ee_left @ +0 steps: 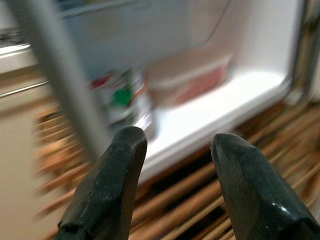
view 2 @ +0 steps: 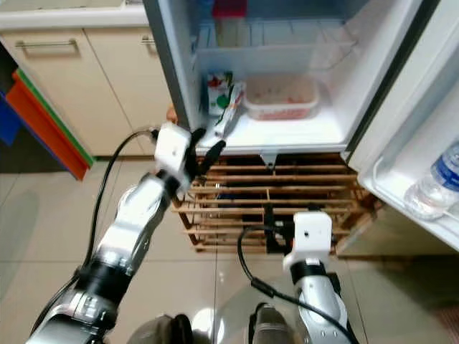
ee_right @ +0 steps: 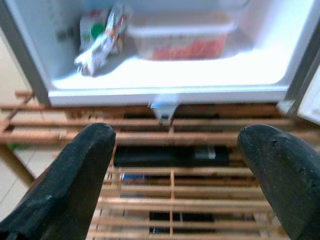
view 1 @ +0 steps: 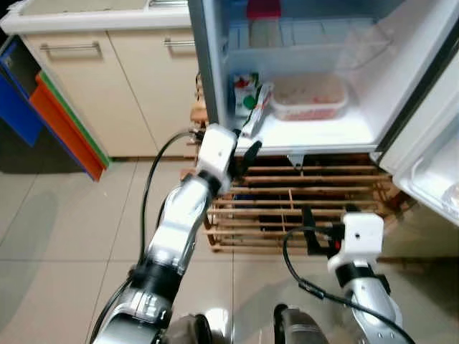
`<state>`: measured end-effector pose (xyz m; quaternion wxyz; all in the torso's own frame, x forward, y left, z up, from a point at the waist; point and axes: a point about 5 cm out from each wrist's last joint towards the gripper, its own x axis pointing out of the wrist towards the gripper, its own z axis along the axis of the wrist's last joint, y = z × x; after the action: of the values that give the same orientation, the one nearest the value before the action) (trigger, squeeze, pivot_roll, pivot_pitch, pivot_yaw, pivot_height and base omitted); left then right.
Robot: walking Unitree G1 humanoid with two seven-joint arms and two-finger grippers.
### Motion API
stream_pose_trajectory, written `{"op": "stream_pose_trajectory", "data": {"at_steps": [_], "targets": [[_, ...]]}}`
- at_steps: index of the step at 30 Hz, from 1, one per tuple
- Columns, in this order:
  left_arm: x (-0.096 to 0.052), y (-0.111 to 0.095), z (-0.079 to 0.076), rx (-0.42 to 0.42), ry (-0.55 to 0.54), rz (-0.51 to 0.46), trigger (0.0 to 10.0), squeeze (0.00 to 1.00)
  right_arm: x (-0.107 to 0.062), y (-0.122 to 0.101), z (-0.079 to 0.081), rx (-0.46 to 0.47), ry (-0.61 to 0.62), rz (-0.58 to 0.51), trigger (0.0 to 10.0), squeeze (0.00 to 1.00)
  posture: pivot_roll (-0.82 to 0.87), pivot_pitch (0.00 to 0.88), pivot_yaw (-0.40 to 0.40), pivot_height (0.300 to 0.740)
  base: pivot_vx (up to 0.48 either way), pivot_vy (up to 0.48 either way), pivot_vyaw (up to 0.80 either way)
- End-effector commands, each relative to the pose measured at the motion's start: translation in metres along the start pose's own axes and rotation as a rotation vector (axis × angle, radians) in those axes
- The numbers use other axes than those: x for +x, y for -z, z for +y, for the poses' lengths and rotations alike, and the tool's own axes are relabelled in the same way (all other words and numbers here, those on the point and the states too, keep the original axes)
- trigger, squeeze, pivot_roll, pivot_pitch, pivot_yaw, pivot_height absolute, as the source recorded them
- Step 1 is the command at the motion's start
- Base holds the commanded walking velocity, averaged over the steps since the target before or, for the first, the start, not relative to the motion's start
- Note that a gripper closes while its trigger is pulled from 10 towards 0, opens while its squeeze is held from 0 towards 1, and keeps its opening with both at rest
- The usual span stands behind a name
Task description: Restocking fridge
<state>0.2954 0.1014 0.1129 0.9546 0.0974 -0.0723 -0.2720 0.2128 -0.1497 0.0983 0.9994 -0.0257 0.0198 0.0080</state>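
- the fridge (view 1: pixel 215 86) stands open on a wooden slatted rack (view 1: pixel 301 208), its bottom shelf (view 1: pixel 323 132) already carrying goods
- on that shelf, at its left end, a green and white carton (view 1: pixel 244 91) stands upright, with a crinkled packet (view 1: pixel 257 109) leaning against it
- just beside them to the right sits a shallow plastic tub (view 1: pixel 310 96) with a red label, and above it is a clear drawer
- a water bottle (view 2: pixel 434 185) lies in the door shelf (view 2: pixel 401 190) on the robot's right
- so, as a judgement, some stock is in place, but neither arm carries anything, and no item waiting to go in can be made out; how much is left cannot be told from here
- something dark lies under the rack slats in the right wrist view, too unclear to name
- the left gripper (view 1: pixel 242 159) is raised just in front of the shelf's left edge, near the packet; its fingers (ee_left: pixel 107 190) are spread apart with nothing between them and touch nothing, and its wrist view is blurred
- the right gripper (view 1: pixel 310 231) is lower, in front of the rack and below the shelf; its fingers (ee_right: pixel 75 175) are wide apart, gripping nothing
- the likely step in hand is a reach toward the shelf with the left arm, or a pull-back from it; which one cannot be told
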Motion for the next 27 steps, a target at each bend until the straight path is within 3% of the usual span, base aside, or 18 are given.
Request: {"op": "stream_pose_trajectory", "data": {"at_steps": [1,2,4,6,7,11,13,18,27], "targets": [[-0.026,0.009,0.016,0.078,-0.083,0.041,10.0,0.00,0.004,0.003,-0.004,0.005,0.010,0.000,10.0,0.00,-0.15,0.015,0.078,0.740,0.000,0.000,0.00],[-0.026,0.009,0.016,0.078,-0.083,0.041,10.0,0.00,0.004,0.003,-0.004,0.005,0.010,0.000,10.0,0.00,-0.15,0.015,0.078,0.740,0.000,0.000,0.00],[-0.050,0.027,0.023,0.065,-0.146,0.147,10.0,0.00,0.007,0.004,-0.007,-0.001,0.020,-0.007,10.0,0.00,-0.14,0.002,0.074,0.740,0.000,0.000,0.00],[-0.061,0.044,0.022,-0.062,-0.199,0.309,10.0,0.00,0.011,0.003,-0.008,-0.003,0.030,-0.021,10.0,0.00,-0.13,0.000,0.069,0.740,0.000,0.000,0.00],[-0.059,0.045,0.021,-0.136,-0.210,0.323,10.0,0.00,0.015,0.003,-0.008,0.002,0.024,-0.025,10.0,0.00,-0.12,0.000,0.064,0.740,0.000,0.000,0.00],[-0.046,0.030,0.025,-0.130,-0.241,0.246,10.0,0.00,0.022,0.001,-0.004,0.005,0.003,-0.043,10.0,0.00,-0.12,0.000,0.062,0.740,0.000,0.000,0.00],[-0.038,0.021,0.026,-0.079,-0.243,0.204,10.0,0.00,0.027,-0.001,-0.003,0.002,0.001,-0.058,10.0,0.00,-0.12,0.000,0.065,0.740,0.000,0.000,0.00],[-0.024,0.012,0.028,-0.084,-0.265,0.190,10.0,0.00,0.035,-0.004,-0.006,0.006,0.020,-0.082,10.0,0.00,-0.14,0.000,0.071,0.740,0.000,0.000,0.00],[-0.021,0.011,0.031,-0.150,-0.316,0.180,10.0,0.00,0.029,0.007,-0.017,0.050,0.069,-0.054,10.0,0.00,-0.15,0.000,0.071,0.740,0.000,-0.281,0.00]]}}
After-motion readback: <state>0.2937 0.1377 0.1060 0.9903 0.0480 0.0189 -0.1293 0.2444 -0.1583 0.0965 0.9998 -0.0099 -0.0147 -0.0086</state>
